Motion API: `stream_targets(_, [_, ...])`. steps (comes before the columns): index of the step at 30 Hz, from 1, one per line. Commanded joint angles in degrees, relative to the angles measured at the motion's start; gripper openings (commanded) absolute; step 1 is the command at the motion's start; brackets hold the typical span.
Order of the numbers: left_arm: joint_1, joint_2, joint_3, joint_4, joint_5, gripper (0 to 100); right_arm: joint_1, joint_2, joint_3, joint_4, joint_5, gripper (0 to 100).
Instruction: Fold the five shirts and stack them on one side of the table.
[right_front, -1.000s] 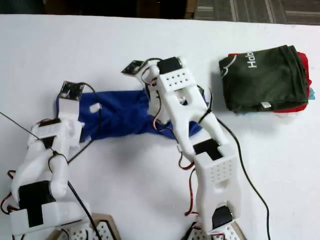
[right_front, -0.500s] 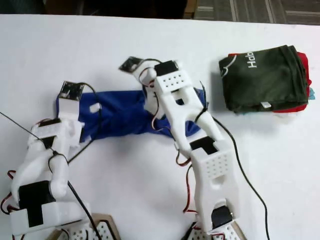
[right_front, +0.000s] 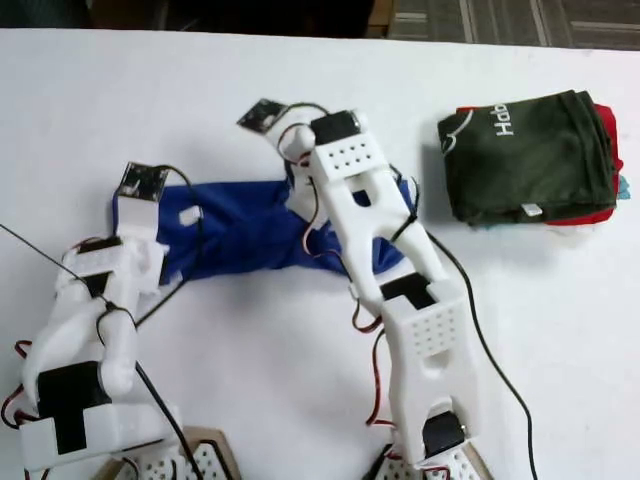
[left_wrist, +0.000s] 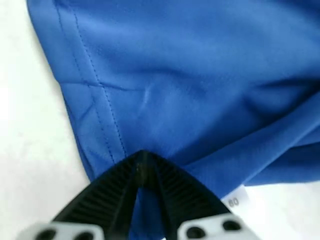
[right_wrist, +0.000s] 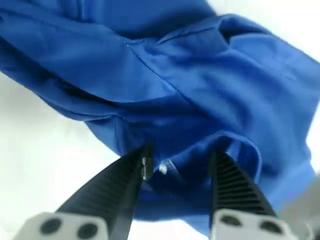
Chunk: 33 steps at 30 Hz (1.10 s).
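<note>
We are noting the left gripper (left_wrist: 142, 164) clamping the blue shirt (left_wrist: 190, 75), the right gripper (right_wrist: 180, 161) with fingers (right_wrist: 227, 175) gaping astride a fold, and are advising a deep bite.

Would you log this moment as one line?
left gripper shut on blue shirt | right gripper open over it | folded stack at right

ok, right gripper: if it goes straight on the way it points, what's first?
The blue shirt: the right gripper is open with bunched fabric right ahead, likely close; depth is unclear.
</note>
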<state>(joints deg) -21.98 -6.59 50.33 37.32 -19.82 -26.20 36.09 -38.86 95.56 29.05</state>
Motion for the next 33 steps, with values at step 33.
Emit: stream_targets(33, [0.44,-1.32,0.13,-0.79,0.26,2,-1.89,-9.19,13.45,1.63,2.2,6.3])
